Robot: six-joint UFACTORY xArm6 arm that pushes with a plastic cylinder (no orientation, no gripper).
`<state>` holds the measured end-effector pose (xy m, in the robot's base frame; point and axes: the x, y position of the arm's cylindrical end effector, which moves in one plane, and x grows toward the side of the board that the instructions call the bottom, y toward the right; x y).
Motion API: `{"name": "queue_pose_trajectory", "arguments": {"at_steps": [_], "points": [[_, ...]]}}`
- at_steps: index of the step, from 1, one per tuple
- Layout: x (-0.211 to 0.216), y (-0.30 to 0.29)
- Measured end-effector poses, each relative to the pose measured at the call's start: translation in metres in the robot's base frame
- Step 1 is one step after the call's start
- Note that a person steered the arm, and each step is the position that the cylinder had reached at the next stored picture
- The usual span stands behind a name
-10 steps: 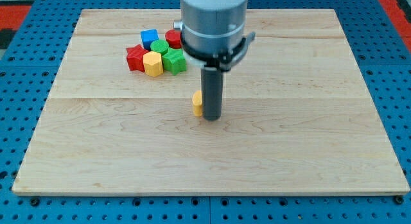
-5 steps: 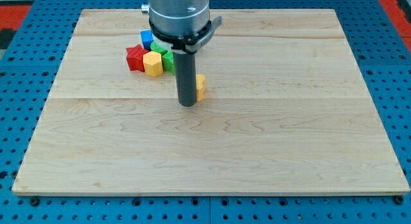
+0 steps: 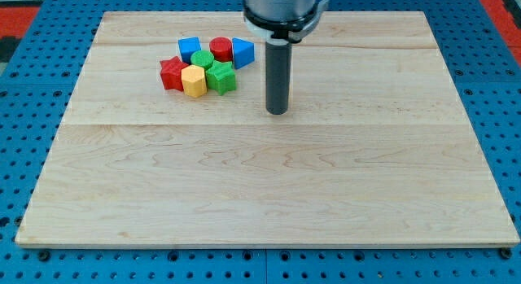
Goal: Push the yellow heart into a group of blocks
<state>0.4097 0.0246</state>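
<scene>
The yellow heart does not show anywhere on the board; the rod may be hiding it. My tip rests on the wooden board, a little to the right of and below a cluster of blocks at the view's upper left. The cluster holds a blue cube, a red cylinder, a blue triangular block, a red star, a green block, a yellow hexagon and a green star. My tip is apart from the cluster.
The board lies on a blue perforated surface. The arm's grey body hangs over the board's top edge.
My tip swung from right of the yellow heart to its left, then back right and up. The heart moved up the board and has gone out of sight.
</scene>
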Motion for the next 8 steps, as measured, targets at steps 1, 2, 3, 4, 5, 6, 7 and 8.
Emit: {"name": "queue_pose_trajectory", "arguments": {"at_steps": [1, 2, 3, 4, 5, 6, 7, 8], "points": [[-0.028, -0.002], [-0.035, 0.014], [-0.038, 0.038], [-0.041, 0.047], [-0.053, 0.004], [-0.068, -0.009], [-0.069, 0.014], [-0.072, 0.051]]}}
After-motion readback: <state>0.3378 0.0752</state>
